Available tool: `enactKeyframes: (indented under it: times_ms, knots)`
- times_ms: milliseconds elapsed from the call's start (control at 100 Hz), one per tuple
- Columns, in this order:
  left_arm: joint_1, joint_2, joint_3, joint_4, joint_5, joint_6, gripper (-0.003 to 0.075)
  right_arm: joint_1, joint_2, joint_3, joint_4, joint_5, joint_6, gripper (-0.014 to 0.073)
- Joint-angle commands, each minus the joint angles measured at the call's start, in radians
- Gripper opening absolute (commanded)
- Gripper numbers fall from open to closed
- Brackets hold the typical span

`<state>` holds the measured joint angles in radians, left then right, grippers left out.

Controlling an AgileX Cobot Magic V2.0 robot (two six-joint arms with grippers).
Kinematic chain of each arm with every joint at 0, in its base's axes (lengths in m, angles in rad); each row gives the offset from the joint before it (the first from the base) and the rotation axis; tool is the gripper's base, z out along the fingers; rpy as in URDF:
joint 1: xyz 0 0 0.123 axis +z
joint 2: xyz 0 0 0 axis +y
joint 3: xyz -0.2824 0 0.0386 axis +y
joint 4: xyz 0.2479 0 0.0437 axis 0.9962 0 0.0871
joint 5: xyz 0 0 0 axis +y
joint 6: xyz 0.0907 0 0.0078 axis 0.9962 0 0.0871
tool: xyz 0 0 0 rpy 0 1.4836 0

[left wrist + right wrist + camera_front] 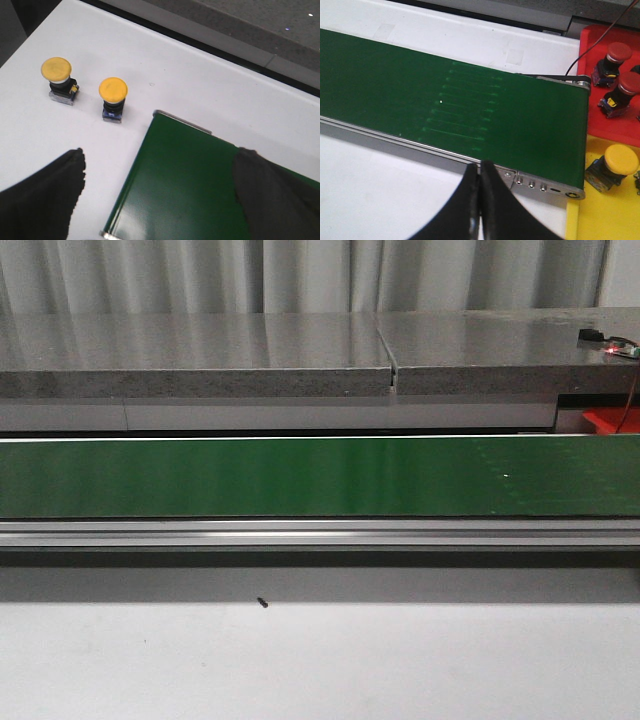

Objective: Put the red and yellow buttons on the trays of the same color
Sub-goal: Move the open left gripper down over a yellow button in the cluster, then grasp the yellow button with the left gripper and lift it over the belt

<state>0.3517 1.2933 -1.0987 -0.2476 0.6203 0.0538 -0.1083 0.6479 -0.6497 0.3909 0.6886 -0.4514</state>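
Two yellow buttons (56,70) (113,90) stand upright on the white table beside the end of the green belt (190,185). My left gripper (160,200) hangs open above that belt end, with nothing between its fingers. In the right wrist view, two red buttons (618,51) (629,84) sit on the red tray (610,127), and a yellow button (621,160) sits on the yellow tray (600,215). My right gripper (480,166) is shut and empty over the belt's near rail. Neither gripper shows in the front view.
The green conveyor belt (320,477) runs across the table, with a metal rail (320,532) along its near side. Behind it lies a grey stone ledge (200,355). A corner of the red tray (610,420) shows at the right. A cable (555,76) runs down behind the belt end.
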Motion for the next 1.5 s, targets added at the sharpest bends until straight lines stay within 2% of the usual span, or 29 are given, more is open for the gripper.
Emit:
enactKeyframes:
  times_ms: [0,380,670,1490]
  knots:
    - [0.014,0.062,-0.099,-0.016,-0.061,-0.01,0.0563,0.002,-0.003,-0.026,0.009,-0.049,-0.001,-0.0069]
    - [0.016,0.374,-0.329,0.057,-0.059,-0.008,0.0562,0.002,-0.003,-0.026,0.009,-0.049,-0.001,-0.0069]
    - [0.016,0.525,-0.448,0.132,-0.031,-0.008,0.0563,0.002,-0.003,-0.026,0.009,-0.049,-0.001,-0.0069]
    - [0.018,0.7,-0.457,0.15,-0.166,-0.008,0.0562,0.002,-0.003,-0.026,0.009,-0.049,-0.001,-0.0069]
